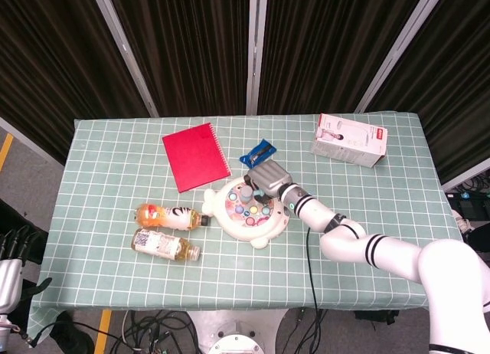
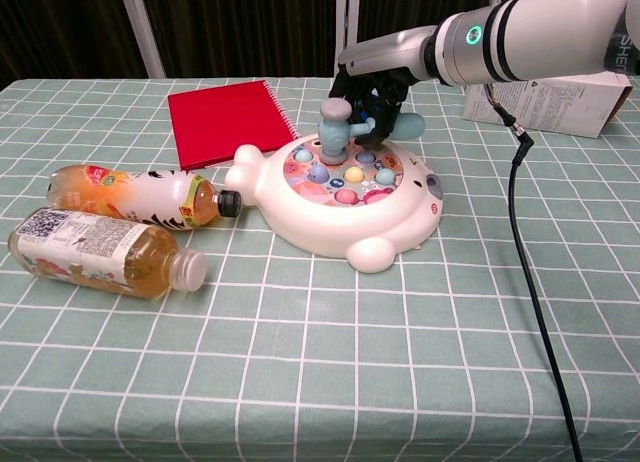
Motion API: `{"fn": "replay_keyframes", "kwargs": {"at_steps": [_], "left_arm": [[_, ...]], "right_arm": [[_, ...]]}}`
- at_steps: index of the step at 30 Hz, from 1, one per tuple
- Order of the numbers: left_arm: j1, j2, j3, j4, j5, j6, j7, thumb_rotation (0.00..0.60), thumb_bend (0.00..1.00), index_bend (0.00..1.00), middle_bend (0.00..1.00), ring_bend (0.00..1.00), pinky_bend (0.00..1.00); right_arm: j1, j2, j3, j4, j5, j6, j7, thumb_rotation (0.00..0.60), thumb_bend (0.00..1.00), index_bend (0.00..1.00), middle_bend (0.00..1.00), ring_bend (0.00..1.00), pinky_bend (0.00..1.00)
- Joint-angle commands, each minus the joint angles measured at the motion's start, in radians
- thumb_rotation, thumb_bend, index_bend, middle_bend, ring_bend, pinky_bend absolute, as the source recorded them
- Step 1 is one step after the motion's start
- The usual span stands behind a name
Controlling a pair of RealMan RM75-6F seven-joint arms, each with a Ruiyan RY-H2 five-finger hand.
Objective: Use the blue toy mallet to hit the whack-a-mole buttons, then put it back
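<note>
My right hand (image 2: pixel 372 87) (image 1: pixel 269 175) grips the handle of the blue toy mallet (image 2: pixel 345 127). The mallet's grey head (image 1: pixel 246 193) is down on the buttons at the back of the white whack-a-mole toy (image 2: pixel 345 217) (image 1: pixel 246 216), which sits mid-table with several coloured buttons on top. The handle's rounded blue end (image 2: pixel 412 126) sticks out to the right of the hand. My left hand shows only in the head view.
A red notebook (image 1: pixel 194 156) lies behind-left of the toy. Two drink bottles (image 2: pixel 140 198) (image 2: pixel 105 252) lie on their sides to its left. A white box (image 1: pixel 350 139) stands at the back right. A blue packet (image 1: pixel 257 151) lies behind the toy. A black cable (image 2: pixel 530 312) hangs from the right arm.
</note>
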Motion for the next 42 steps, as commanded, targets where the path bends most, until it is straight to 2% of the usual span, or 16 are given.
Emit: {"fn": "replay_keyframes", "kwargs": {"at_steps": [1, 6, 11, 23, 31, 42], "left_arm": [[0.001, -0.001, 0.000, 0.001, 0.000, 0.001, 0.000, 0.600, 0.03, 0.14, 0.06, 0.00, 0.00], [0.003, 0.000, -0.001, 0.000, 0.006, 0.011, -0.001, 0.600, 0.03, 0.14, 0.06, 0.00, 0.00], [0.002, 0.000, 0.001, -0.003, 0.011, 0.010, 0.001, 0.600, 0.03, 0.14, 0.06, 0.00, 0.00], [0.000, 0.003, 0.000, -0.009, 0.008, 0.005, 0.009, 0.600, 0.03, 0.14, 0.06, 0.00, 0.00], [0.004, 0.004, 0.001, -0.010, 0.012, 0.014, 0.008, 0.600, 0.03, 0.14, 0.06, 0.00, 0.00], [0.007, 0.005, 0.000, -0.010, 0.002, 0.009, 0.010, 0.600, 0.03, 0.14, 0.06, 0.00, 0.00]], "right_arm": [[-0.002, 0.004, 0.000, -0.003, 0.001, 0.004, 0.001, 0.600, 0.48, 0.74, 0.63, 0.49, 0.64], [-0.029, 0.046, 0.019, -0.050, -0.012, 0.042, 0.029, 0.600, 0.48, 0.74, 0.63, 0.49, 0.64], [-0.052, 0.080, 0.002, -0.073, -0.016, 0.048, 0.029, 0.600, 0.48, 0.74, 0.63, 0.49, 0.64], [-0.049, 0.040, -0.022, -0.018, -0.015, 0.011, 0.023, 0.600, 0.48, 0.74, 0.63, 0.49, 0.64], [-0.062, 0.073, 0.018, -0.047, -0.024, 0.038, 0.061, 0.600, 0.48, 0.74, 0.63, 0.49, 0.65], [0.015, -0.005, 0.030, 0.088, 0.042, -0.041, 0.042, 0.600, 0.48, 0.74, 0.63, 0.49, 0.64]]}}
